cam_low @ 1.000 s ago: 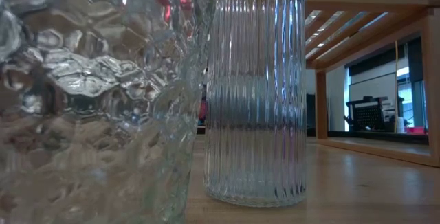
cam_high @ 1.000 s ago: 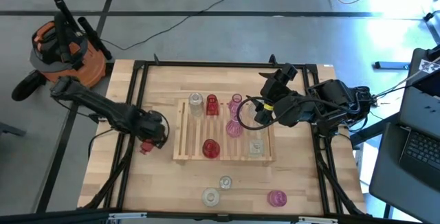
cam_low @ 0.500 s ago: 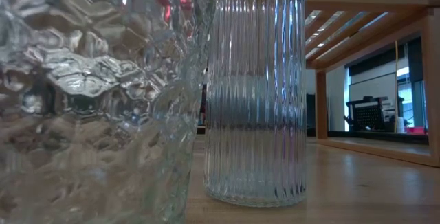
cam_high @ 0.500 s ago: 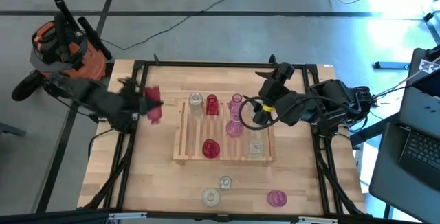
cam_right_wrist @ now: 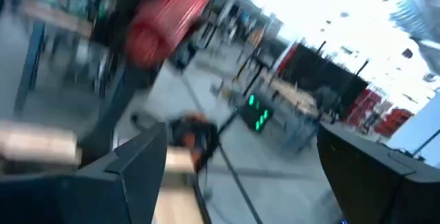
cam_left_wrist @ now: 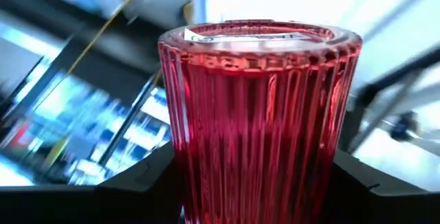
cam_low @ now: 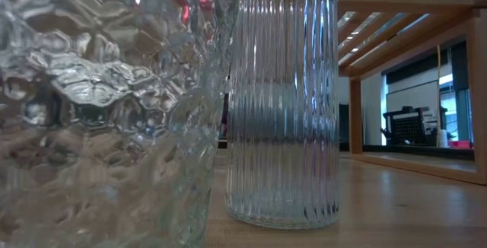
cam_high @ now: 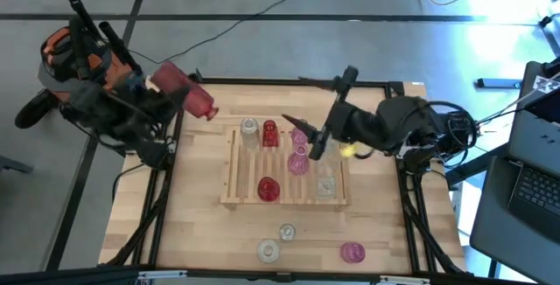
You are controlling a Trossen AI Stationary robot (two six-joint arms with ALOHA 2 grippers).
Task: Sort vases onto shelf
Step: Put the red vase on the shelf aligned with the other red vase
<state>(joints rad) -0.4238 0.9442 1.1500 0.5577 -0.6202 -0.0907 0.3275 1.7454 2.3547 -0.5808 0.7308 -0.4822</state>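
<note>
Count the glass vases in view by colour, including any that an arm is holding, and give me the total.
Red glass vases: 3
Pink glass vases: 3
Clear glass vases: 4
Total: 10

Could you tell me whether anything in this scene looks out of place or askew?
Yes. The left end effector holds a red vase tipped on its side in the air above the table's far left corner, well off the shelf. Three vases also stand on the bare tabletop near its front edge.
</note>
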